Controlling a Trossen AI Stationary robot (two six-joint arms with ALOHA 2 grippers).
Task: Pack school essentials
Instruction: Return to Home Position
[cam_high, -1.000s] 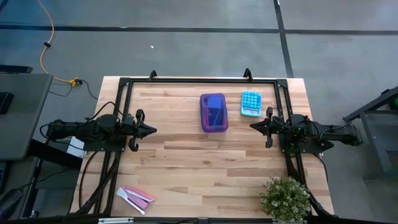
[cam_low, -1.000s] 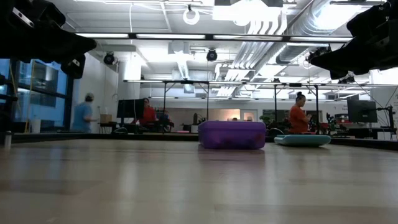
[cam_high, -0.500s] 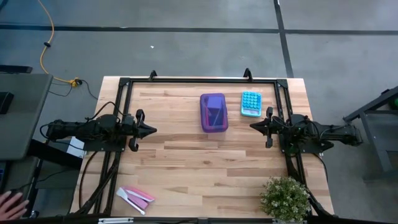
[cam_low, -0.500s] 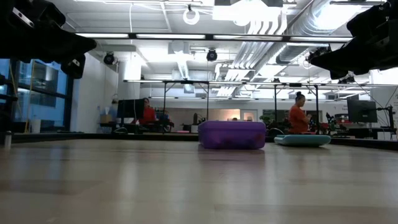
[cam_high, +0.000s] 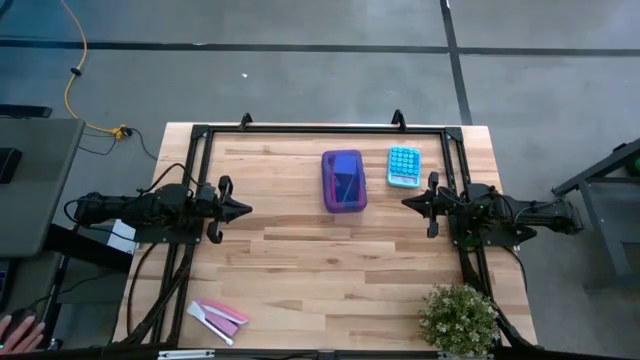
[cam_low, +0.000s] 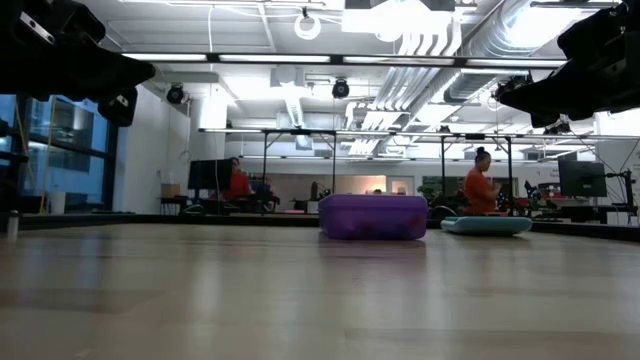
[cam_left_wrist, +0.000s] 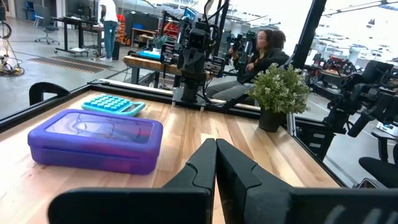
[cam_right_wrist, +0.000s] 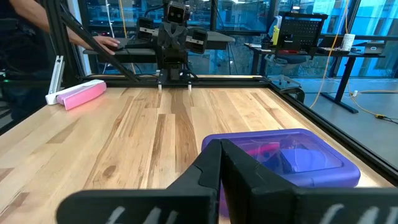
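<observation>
**High view: one lidded box on the table, a gripper at each side**

The purple box (cam_high: 344, 181) lies lid-on at the far middle of the table (cam_high: 300, 250). Its long axis runs from the far edge toward the near edge, crosswise to the line between the two arms. Through the clear lid the right wrist view shows pink and blue contents (cam_right_wrist: 292, 157) – too blurred to name.

Just beside the box, toward the right arm, lies one light-blue calculator (cam_high: 403, 166), not touching it. The left gripper (cam_high: 247, 209) and right gripper (cam_high: 405, 202) hang at opposite table sides, tips facing each other, fingers pressed together on nothing. Both are well apart from the box.

One plant (cam_high: 459, 320) stands at the near right corner, and a few pink-and-white pieces (cam_high: 218, 317) lie at the near left – their count is unclear.

The wood-plank table stands on a grey floor (cam_high: 300, 70) with a yellow cable (cam_high: 70, 70). A person's hand (cam_high: 18, 330) shows at the edge. The low view shows an open workshop with two people (cam_low: 481, 190) far behind.
</observation>
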